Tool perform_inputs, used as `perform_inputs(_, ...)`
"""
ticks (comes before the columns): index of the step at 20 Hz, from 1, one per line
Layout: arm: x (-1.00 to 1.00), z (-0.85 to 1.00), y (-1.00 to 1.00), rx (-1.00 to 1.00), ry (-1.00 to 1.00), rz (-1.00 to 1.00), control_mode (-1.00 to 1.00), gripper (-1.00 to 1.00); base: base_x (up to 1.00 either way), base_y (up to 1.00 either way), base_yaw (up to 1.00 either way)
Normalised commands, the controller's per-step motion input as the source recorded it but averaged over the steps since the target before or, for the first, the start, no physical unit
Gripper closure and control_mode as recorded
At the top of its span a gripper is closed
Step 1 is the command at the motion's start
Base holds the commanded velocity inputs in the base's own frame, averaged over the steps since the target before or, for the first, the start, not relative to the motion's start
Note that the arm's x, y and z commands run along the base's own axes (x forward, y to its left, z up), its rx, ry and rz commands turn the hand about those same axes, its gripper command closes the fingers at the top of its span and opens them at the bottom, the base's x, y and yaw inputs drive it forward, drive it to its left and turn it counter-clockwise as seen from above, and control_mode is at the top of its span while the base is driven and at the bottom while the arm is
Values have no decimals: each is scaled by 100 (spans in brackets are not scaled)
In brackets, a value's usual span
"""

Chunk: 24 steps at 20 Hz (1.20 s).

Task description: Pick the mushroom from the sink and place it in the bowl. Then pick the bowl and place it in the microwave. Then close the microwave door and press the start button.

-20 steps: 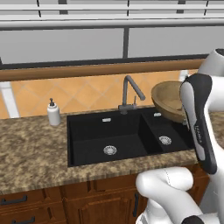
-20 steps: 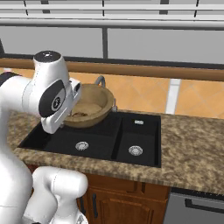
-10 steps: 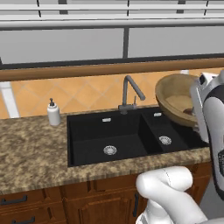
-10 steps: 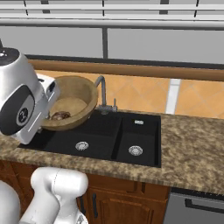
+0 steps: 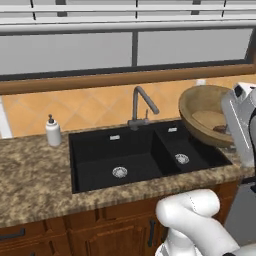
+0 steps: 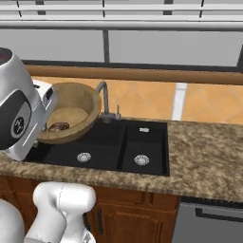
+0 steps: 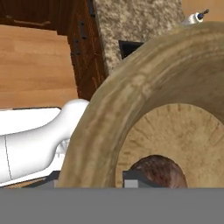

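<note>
You are looking at a speckled stone table (image 5: 35, 185) with a black double-basin sink (image 5: 115, 155) set into it; both basins hold nothing but their metal drains, and the bent faucet (image 5: 142, 107) stands at the back edge. A white soap dispenser (image 5: 53, 132) sits on the table, just left of the sink.

The wooden bowl (image 6: 78, 107) is off the table and hangs in the air above the sink's right basin, tipped so that its opening faces partly sideways. The mushroom (image 6: 58, 126) lies inside it, low against the wall nearest the hand. In the hand view the bowl's rim (image 7: 109, 113) passes between the two finger tips, one outside the wall and one inside next to the mushroom (image 7: 157, 170). Judge the pincer (image 7: 94, 181) as pinching the bowl by its rim, jaws partly apart around the wall thickness.

Hazards from this state:
- A rim grip on a wide bowl puts its weight off to one side. A fast swing could make the bowl rotate or slip in the jaws.
- More tilt could roll the mushroom over the rim into the sink.
- The bowl hangs near the faucet; a low or careless path could strike it
</note>
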Motion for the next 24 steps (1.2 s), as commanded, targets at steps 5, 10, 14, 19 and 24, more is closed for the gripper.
perform_inputs(5,0,0,0,0,0,0,100,100,0,0,-99)
perform_inputs(10,0,0,0,0,0,0,100,100,0,0,-100)
perform_inputs(14,0,0,0,0,0,0,100,100,0,0,-99)
perform_inputs(19,0,0,0,0,0,0,100,100,0,-1,-94)
perform_inputs(24,0,0,0,0,0,0,100,100,0,-42,-78)
